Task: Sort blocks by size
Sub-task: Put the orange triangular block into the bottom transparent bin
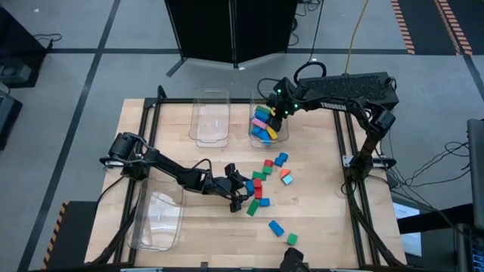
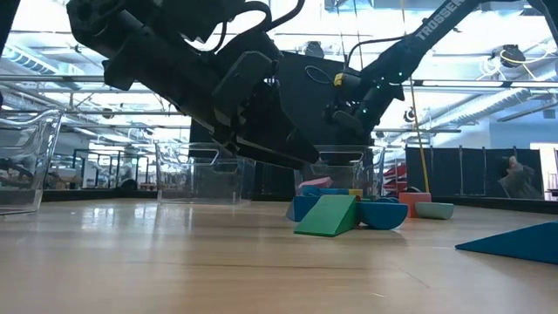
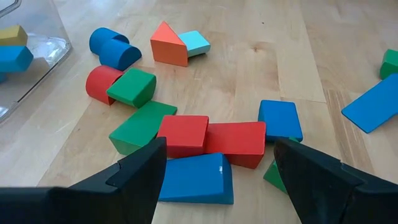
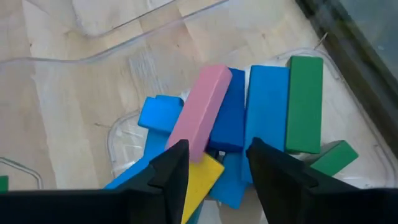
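Right wrist view, pink block [image 4: 203, 106] in bin, also seen in low view

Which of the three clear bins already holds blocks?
The bin at the table's far side, under the right gripper; it holds a pile of blocks, the other two none.

Blocks lie in two groups. In a clear bin [image 1: 281, 136] at the table's far side, long ones are heaped: a pink bar [image 4: 200, 111] lies slantwise over blue slabs [image 4: 266, 118], a green bar [image 4: 304, 102] runs beside them, and a yellow block [image 4: 202, 180] sits at the pink bar's lower end. On the bare wood nearer the front, loose pieces cluster: two red blocks [image 3: 211, 135] touching end to end, a blue wedge [image 3: 196, 179], green blocks [image 3: 132, 87], blue rounded pieces [image 3: 112, 48], an orange prism [image 3: 166, 45] and a cyan block [image 3: 194, 42].
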